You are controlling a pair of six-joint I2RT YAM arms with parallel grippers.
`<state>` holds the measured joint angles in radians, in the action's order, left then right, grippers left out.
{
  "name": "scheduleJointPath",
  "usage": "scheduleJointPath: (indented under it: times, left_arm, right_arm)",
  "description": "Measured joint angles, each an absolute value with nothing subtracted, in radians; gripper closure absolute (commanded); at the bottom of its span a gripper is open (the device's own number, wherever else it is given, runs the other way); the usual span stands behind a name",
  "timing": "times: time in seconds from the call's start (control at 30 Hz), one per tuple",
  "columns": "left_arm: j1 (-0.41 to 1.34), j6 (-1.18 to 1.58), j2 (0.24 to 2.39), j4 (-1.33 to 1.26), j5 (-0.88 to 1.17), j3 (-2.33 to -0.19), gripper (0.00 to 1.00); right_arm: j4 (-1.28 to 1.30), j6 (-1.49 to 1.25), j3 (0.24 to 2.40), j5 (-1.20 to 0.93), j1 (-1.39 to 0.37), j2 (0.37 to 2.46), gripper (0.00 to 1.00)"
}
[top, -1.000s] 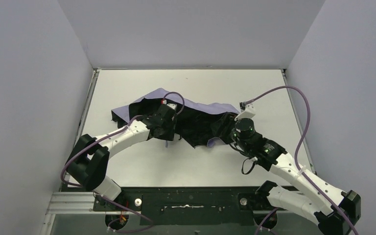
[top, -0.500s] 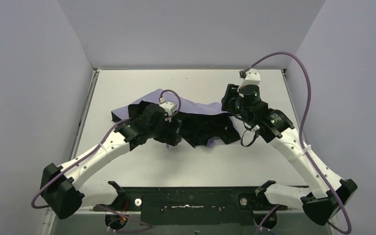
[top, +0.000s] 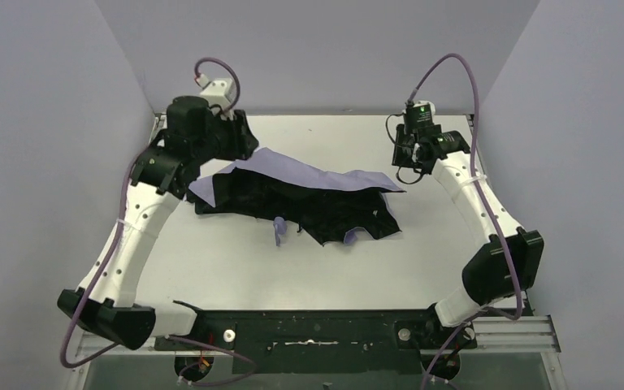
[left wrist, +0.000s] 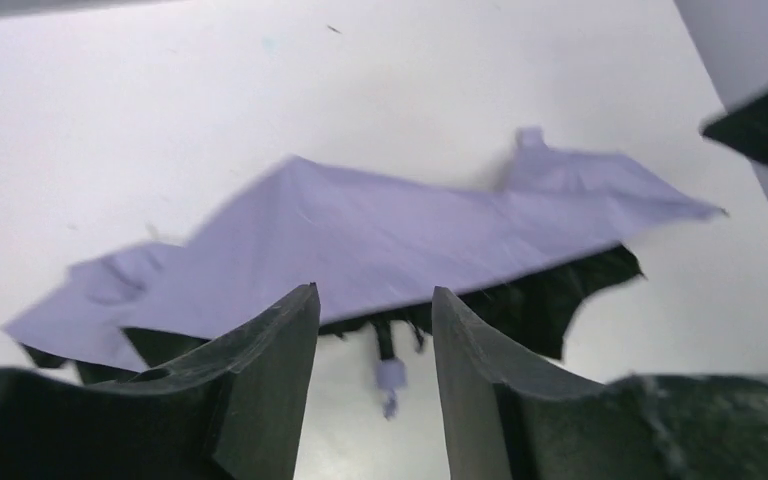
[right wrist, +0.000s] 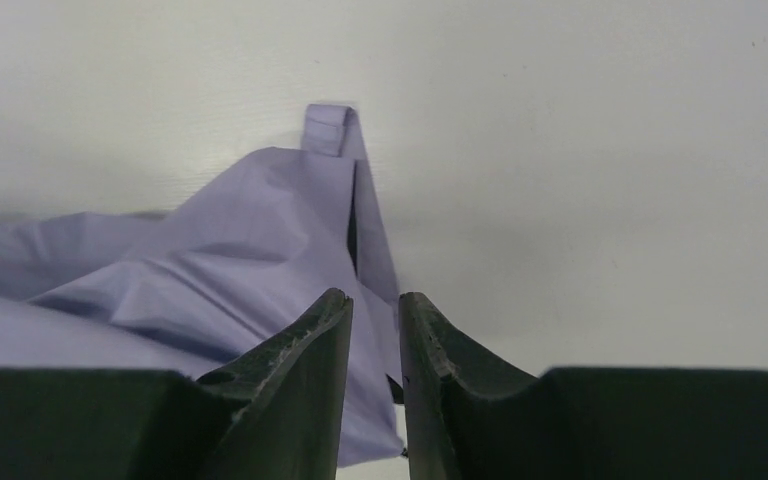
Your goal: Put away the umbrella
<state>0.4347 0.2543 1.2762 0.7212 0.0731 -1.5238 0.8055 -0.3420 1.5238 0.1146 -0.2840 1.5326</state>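
Two released, empty: left claw [left wrist: 375,330] partly open, right claw [right wrist: 375,320] narrowly | lavender-and-black fabric folding umbrella [top: 309,199] sprawled on white tabletop [top: 422,260]

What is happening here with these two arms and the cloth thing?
Two robot arms are working on putting away an umbrella. It lies flattened on the table, lavender and black fabric spread out, its handle pointing to the near edge. The left end effector and right end effector hover above its two ends, open, holding nothing.
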Motion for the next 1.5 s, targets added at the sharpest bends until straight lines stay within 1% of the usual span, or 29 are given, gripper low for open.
scheduleJointPath:
  times: [0.1, 0.17, 0.23, 0.37, 0.47, 0.5, 0.6, 0.73, 1.03, 1.27, 1.5]
  left_arm:
    - [0.294, 0.242, 1.381, 0.723, 0.083, -1.633, 0.72]
    - [0.209, 0.234, 1.472, 0.738, 0.083, -1.693, 0.76]
    - [0.139, 0.220, 1.567, 0.756, 0.071, -1.732, 0.78]
    - [0.056, 0.175, 1.711, 0.818, -0.005, -1.747, 0.88]
    - [0.016, 0.146, 1.806, 0.877, -0.049, -1.790, 0.98]
    - [0.001, 0.141, 1.838, 0.896, -0.055, -1.815, 1.00]
    - [-0.054, 0.117, 1.940, 0.929, -0.088, -1.900, 1.00]
    - [-0.112, 0.088, 2.024, 0.953, -0.150, -1.956, 1.00]
    - [-0.141, 0.075, 2.200, 1.004, -0.257, -2.035, 1.00]
    - [-0.174, 0.075, 2.286, 1.017, -0.250, -2.041, 1.00]
    - [-0.147, 0.072, 2.314, 1.017, -0.182, -2.023, 1.00]
  right_arm:
    - [0.824, -0.325, 1.524, 0.119, -0.238, 1.599, 0.77]
    - [0.828, -0.318, 1.524, 0.116, -0.201, 1.642, 0.79]
    - [0.830, -0.313, 1.524, 0.110, -0.167, 1.678, 0.82]
    - [0.833, -0.298, 1.526, 0.093, -0.115, 1.742, 0.90]
    - [0.842, -0.287, 1.533, 0.075, -0.108, 1.793, 0.98]
    - [0.845, -0.281, 1.534, 0.068, -0.109, 1.805, 1.00]
    - [0.857, -0.270, 1.534, 0.042, -0.112, 1.843, 1.00]
    - [0.866, -0.260, 1.517, 0.031, -0.115, 1.852, 1.00]
    - [0.889, -0.228, 1.470, -0.008, -0.116, 1.852, 1.00]
    - [0.897, -0.220, 1.433, -0.042, -0.140, 1.857, 1.00]
    - [0.897, -0.221, 1.419, -0.051, -0.202, 1.861, 1.00]
